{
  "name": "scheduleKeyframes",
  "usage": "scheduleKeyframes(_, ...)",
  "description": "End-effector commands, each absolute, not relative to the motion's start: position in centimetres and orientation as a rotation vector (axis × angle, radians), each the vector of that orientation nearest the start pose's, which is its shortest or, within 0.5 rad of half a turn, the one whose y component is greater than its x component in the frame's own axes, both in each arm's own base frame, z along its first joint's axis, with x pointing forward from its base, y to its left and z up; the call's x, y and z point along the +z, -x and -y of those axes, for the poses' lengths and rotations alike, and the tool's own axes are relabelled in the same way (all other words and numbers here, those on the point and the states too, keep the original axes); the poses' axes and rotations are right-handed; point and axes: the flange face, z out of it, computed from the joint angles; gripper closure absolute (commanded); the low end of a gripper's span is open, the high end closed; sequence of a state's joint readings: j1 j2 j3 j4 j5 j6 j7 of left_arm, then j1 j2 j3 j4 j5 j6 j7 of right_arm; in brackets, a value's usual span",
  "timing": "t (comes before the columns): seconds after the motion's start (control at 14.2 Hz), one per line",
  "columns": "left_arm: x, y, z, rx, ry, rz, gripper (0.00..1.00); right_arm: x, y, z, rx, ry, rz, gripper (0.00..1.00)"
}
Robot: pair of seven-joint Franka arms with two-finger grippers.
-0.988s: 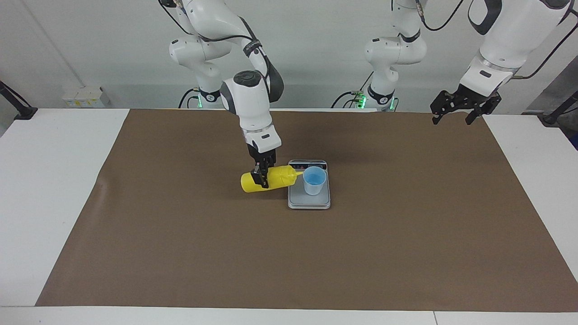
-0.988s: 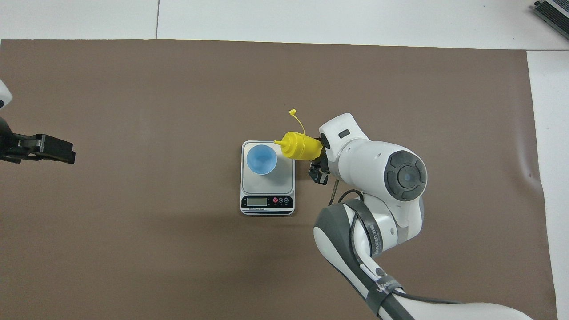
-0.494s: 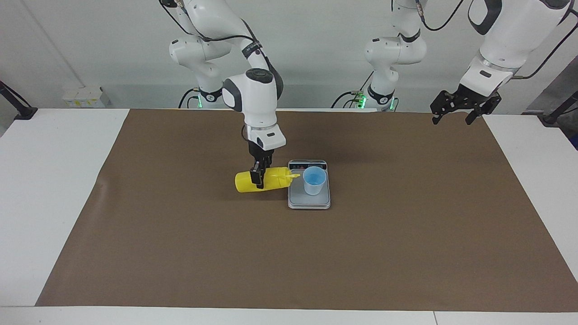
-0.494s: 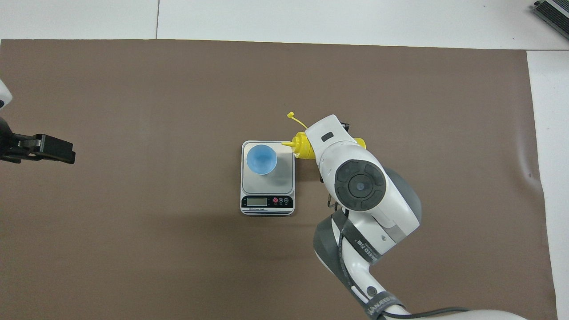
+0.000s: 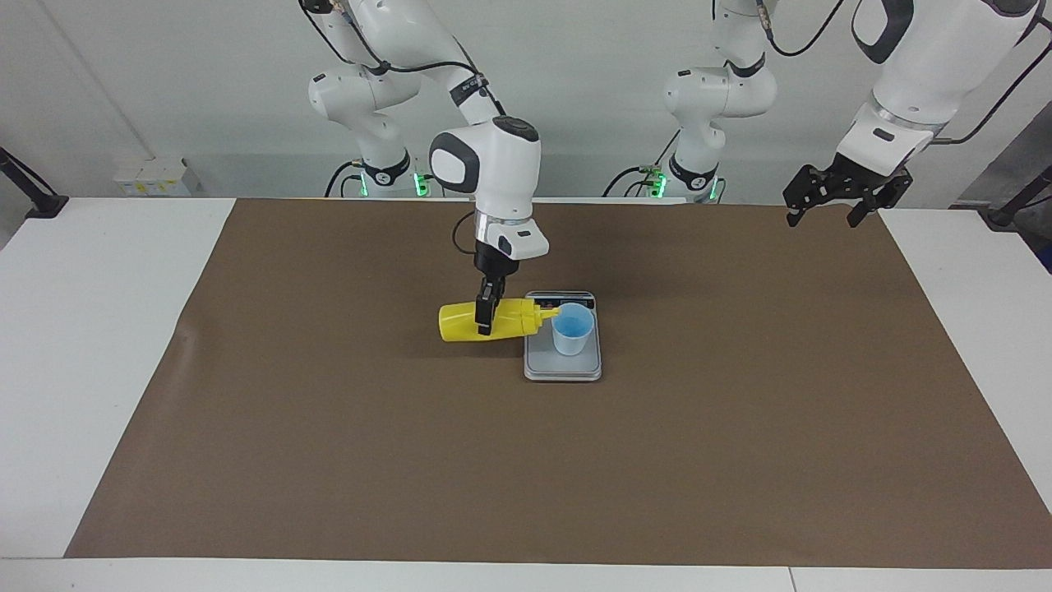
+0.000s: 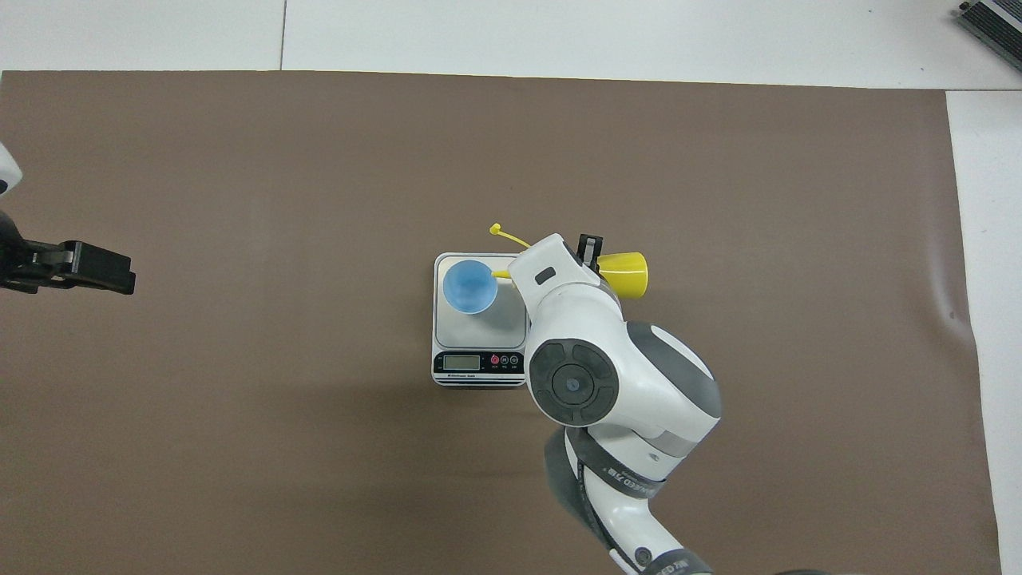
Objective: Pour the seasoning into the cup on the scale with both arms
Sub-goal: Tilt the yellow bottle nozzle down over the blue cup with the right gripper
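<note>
A yellow squeeze bottle of seasoning (image 5: 493, 321) hangs on its side in the right gripper (image 5: 485, 316), whose fingers are pinched across the middle of the bottle's body from above. The bottle's long axis runs nearly level along the table's length, base toward the right arm's end, conical nozzle toward the cup (image 5: 572, 328), tipped slightly up. The nozzle tip sits at the cup's rim on the side facing the bottle; whether it touches the rim or already reaches over the opening cannot be told. The cup, small, pale blue and tapered, stands upright on the scale (image 5: 563, 364), on the part of the pale weighing plate farther from the robots in the overhead view, with the dark display strip on the edge nearest them. The scale lies near the middle of the brown mat (image 5: 740, 460). A thin yellow cap strap (image 6: 508, 235) trails off the nozzle, pointing away from the robots, clear of the cup. No stream of seasoning can be made out. The pour appears to hinge on carrying the nozzle fully over the cup's mouth and tilting or squeezing the bottle, a job that falls to the right arm, much the closer of the two. The left gripper (image 5: 837, 200), fingers spread, waits in the air over the mat's edge at the left arm's end of the table, well apart from the scale.
</note>
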State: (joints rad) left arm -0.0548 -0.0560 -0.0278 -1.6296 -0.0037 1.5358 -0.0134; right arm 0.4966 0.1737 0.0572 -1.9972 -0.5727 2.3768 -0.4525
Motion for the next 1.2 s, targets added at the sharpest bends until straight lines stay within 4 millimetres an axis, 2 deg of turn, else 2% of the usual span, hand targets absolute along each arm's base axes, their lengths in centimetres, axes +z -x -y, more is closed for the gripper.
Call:
scheduleKeyframes(0.0, 62.3, -52.7, 4.1, 0.075, 3.145, -0.114, 0.00, 40.2, -51.6, -32.2, -0.421, 2.792, 2.269, 0.63)
scheduleKeyframes(0.35, 62.3, -52.7, 4.1, 0.075, 3.145, -0.114, 0.00, 39.6, -51.0, -33.0, -0.423, 2.839, 2.328, 0.65)
scheduleKeyframes(0.42, 62.3, -52.7, 4.1, 0.075, 3.145, -0.114, 0.00, 39.4, -50.3, -33.8, -0.423, 2.845, 2.363, 0.66)
scheduleKeyframes(0.63, 62.3, -52.7, 4.1, 0.075, 3.145, -0.114, 0.00, 39.4, -50.2, -33.8, -0.436, 2.857, 2.402, 0.66)
scheduleKeyframes(0.92, 62.3, -52.7, 4.1, 0.075, 3.145, -0.114, 0.00, 39.3, -50.0, -34.1, -0.482, 2.876, 2.474, 0.72)
scheduleKeyframes(0.99, 62.3, -52.7, 4.1, 0.073, 3.145, -0.114, 0.00, 38.5, -49.6, -34.8, -0.471, 2.875, 2.482, 0.72)
scheduleKeyframes(1.13, 62.3, -52.7, 4.1, 0.073, 3.145, -0.114, 0.00, 38.3, -49.4, -35.2, -0.503, 2.881, 2.503, 0.72)
